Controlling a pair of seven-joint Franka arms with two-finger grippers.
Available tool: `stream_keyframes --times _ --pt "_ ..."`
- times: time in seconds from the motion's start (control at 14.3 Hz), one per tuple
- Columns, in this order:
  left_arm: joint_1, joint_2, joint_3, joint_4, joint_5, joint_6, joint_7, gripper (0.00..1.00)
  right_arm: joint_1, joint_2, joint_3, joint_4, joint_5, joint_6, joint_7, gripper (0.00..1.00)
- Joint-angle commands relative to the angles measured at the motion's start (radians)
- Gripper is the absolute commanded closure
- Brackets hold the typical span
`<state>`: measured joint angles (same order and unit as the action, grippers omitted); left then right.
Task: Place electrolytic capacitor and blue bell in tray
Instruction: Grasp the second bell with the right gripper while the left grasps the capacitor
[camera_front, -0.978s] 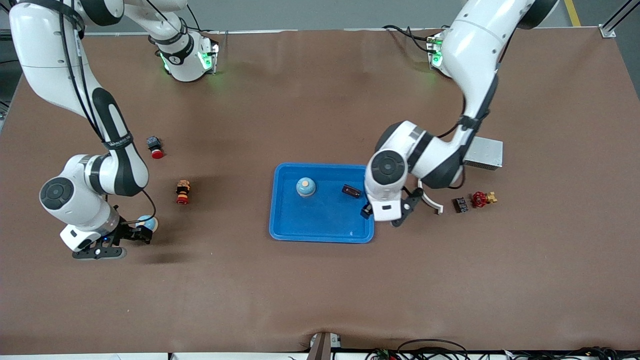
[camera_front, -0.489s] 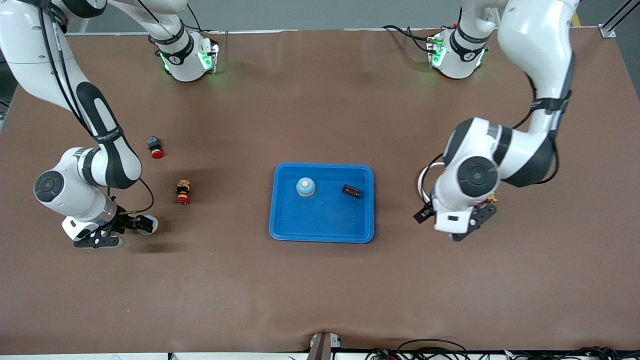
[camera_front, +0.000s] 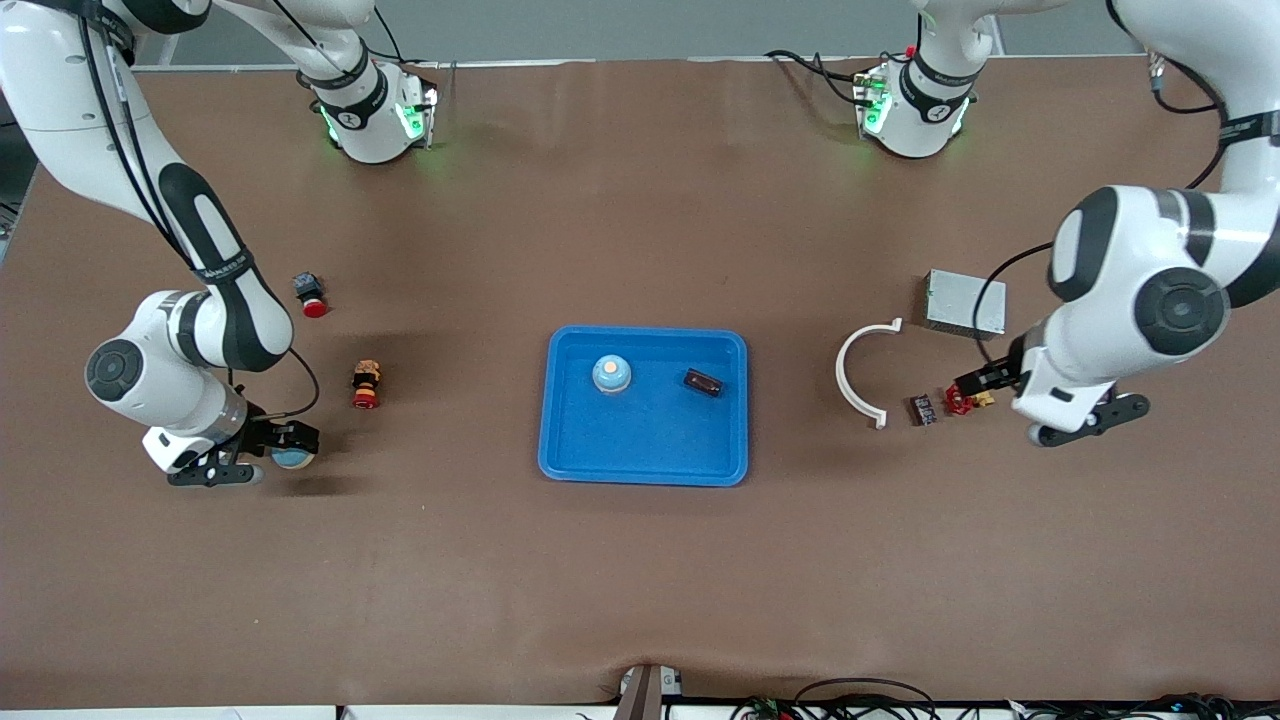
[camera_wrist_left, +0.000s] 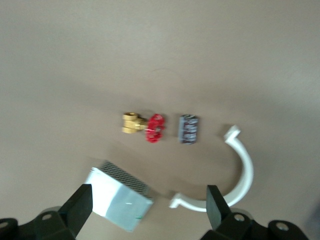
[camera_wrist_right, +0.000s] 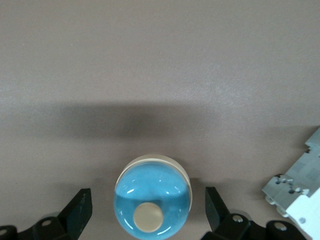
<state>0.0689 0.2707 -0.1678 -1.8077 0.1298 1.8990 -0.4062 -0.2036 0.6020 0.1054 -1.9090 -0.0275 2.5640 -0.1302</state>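
Brown table (camera_front: 640, 580); tray (camera_front: 560, 440) holds bell (camera_front: 611, 374).

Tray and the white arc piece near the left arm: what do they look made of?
Tray: likely moulded plastic, bright blue, slightly glossy, with rounded corners and a raised rim. White arc piece: probably rigid plastic, uniform matte white with flared end tabs, seen also in the left wrist view; painted metal can't be ruled out.

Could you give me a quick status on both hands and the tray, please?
Right hand open, straddling a second blue bell on the table. Left hand open, over the red valve. Tray holds bell and capacitor. Nothing blocking.
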Motion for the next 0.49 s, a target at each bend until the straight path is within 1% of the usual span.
stream_keyframes --times 0.0,0.14,0.28,0.35,0.42 --pt "0.063 -0.07 -0.01 -0.128 -0.013 0.101 0.137 0.0 -0.011 -0.037 0.013 -0.039 0.004 0.007 -0.014 0.0" --pt "0.081 -0.065 -0.01 -0.188 -0.015 0.225 0.159 0.0 -0.008 -0.037 0.013 -0.039 0.003 0.002 -0.014 0.0" --pt "0.078 -0.015 -0.01 -0.202 -0.015 0.325 0.158 0.0 -0.007 -0.037 0.013 -0.038 0.003 -0.002 -0.016 0.0" --pt "0.075 0.014 -0.01 -0.2 -0.013 0.36 0.156 0.0 -0.004 -0.037 0.013 -0.036 0.001 -0.005 -0.017 0.12" --pt "0.074 0.042 -0.01 -0.196 -0.012 0.389 0.155 0.0 0.004 -0.039 0.013 -0.035 -0.002 -0.005 -0.017 0.28"
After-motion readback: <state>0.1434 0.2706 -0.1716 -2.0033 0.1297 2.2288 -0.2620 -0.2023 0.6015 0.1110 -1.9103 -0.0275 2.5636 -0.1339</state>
